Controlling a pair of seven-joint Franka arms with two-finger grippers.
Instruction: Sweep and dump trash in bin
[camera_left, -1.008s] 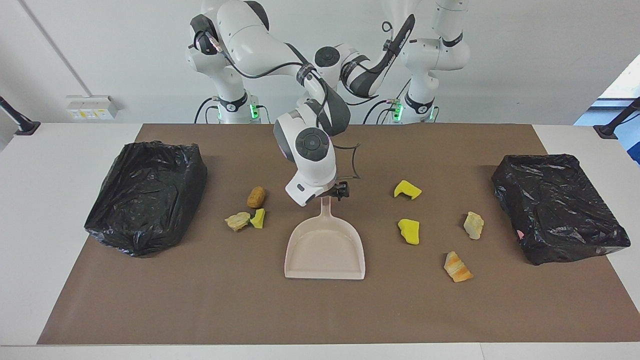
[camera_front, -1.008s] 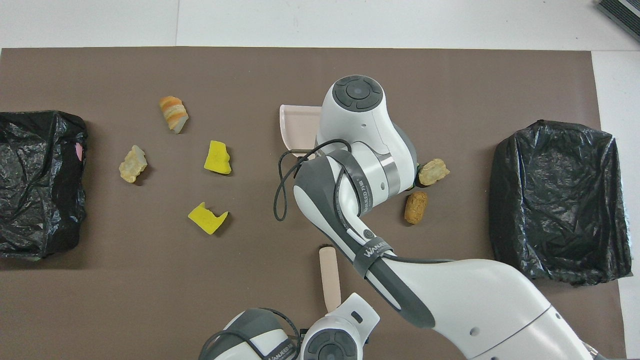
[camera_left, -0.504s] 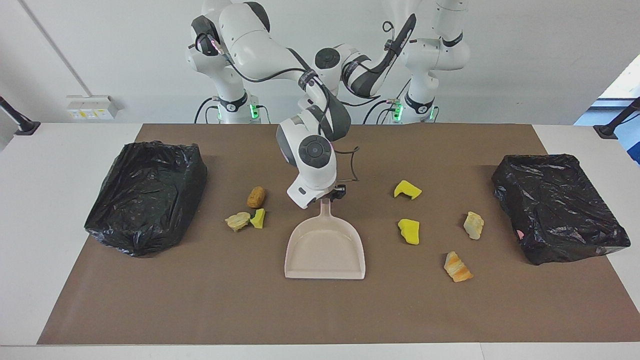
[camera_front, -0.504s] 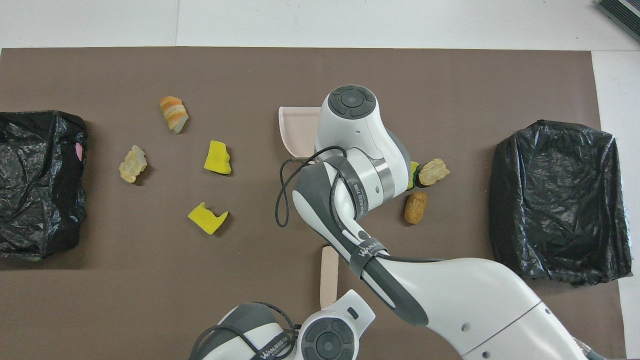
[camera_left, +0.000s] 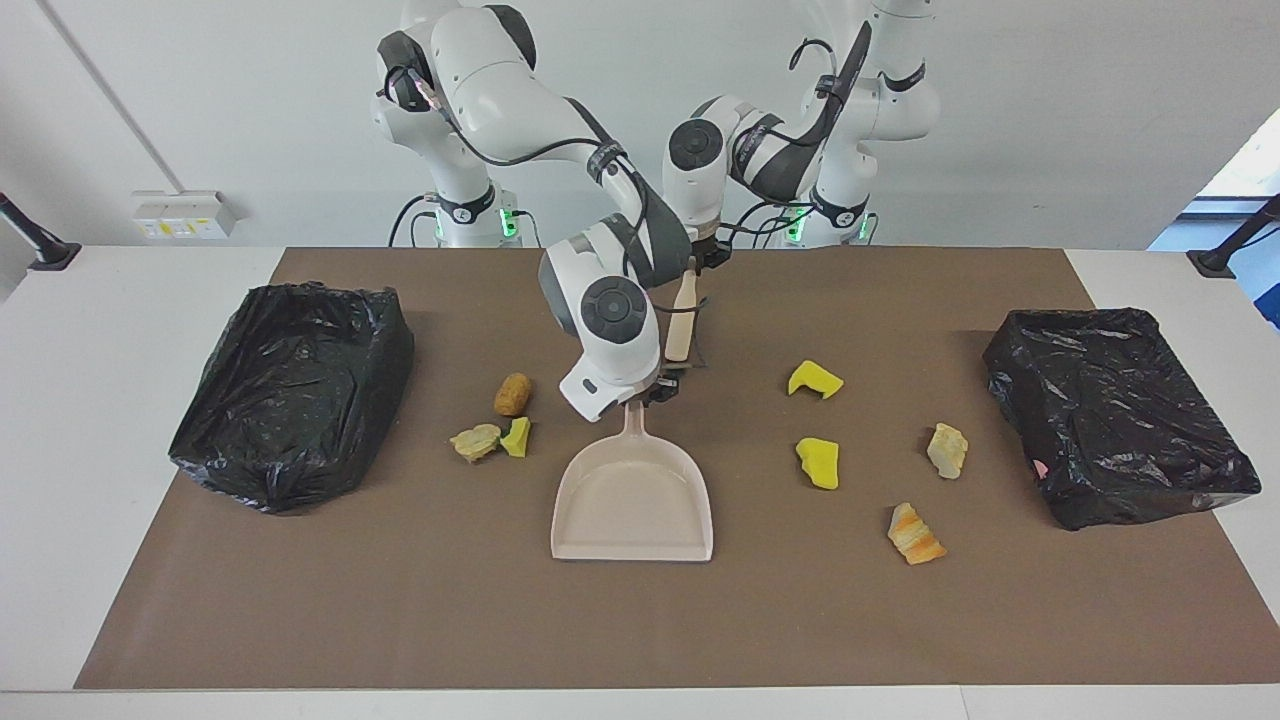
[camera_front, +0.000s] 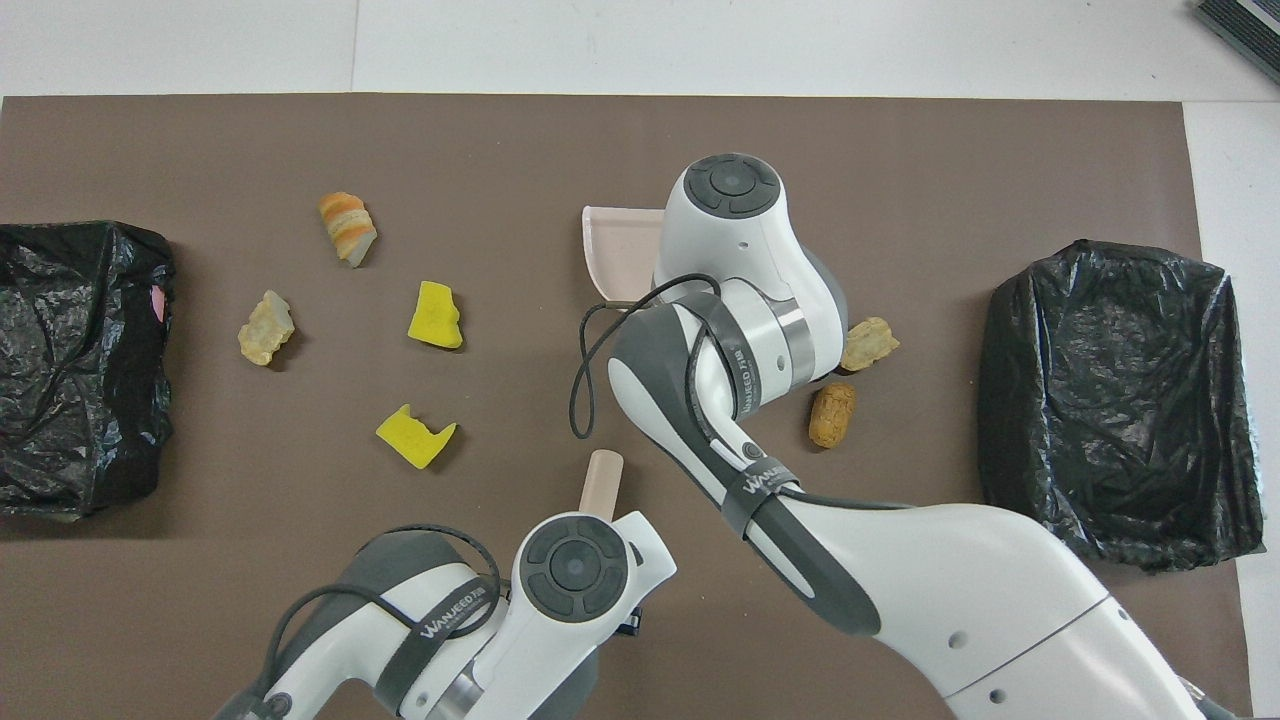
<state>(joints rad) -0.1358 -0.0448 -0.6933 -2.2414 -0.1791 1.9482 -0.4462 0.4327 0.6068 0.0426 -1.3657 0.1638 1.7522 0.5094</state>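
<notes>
Several scraps of trash lie on the brown mat. A brown croquette (camera_left: 512, 393) (camera_front: 831, 415), a beige chunk (camera_left: 475, 441) (camera_front: 867, 343) and a yellow wedge (camera_left: 517, 437) lie beside the beige dustpan (camera_left: 632, 500) (camera_front: 620, 255), toward the right arm's end. Two yellow wedges (camera_left: 814, 380) (camera_left: 819, 462), a beige chunk (camera_left: 946, 450) and an orange-striped piece (camera_left: 914, 534) lie toward the left arm's end. My right gripper (camera_left: 650, 393) is shut on the dustpan's handle, with the pan flat on the mat. My left gripper (camera_left: 700, 262) holds a beige stick (camera_left: 682, 325) (camera_front: 603, 483) in the air.
Two bins lined with black bags stand at the mat's ends, one at the right arm's end (camera_left: 290, 390) (camera_front: 1110, 400) and one at the left arm's end (camera_left: 1115, 410) (camera_front: 75, 365). The right arm hides most of the dustpan in the overhead view.
The right gripper has slid the dustpan a little toward the right arm's end. The left arm has swung out and raised the beige stick off the mat.
</notes>
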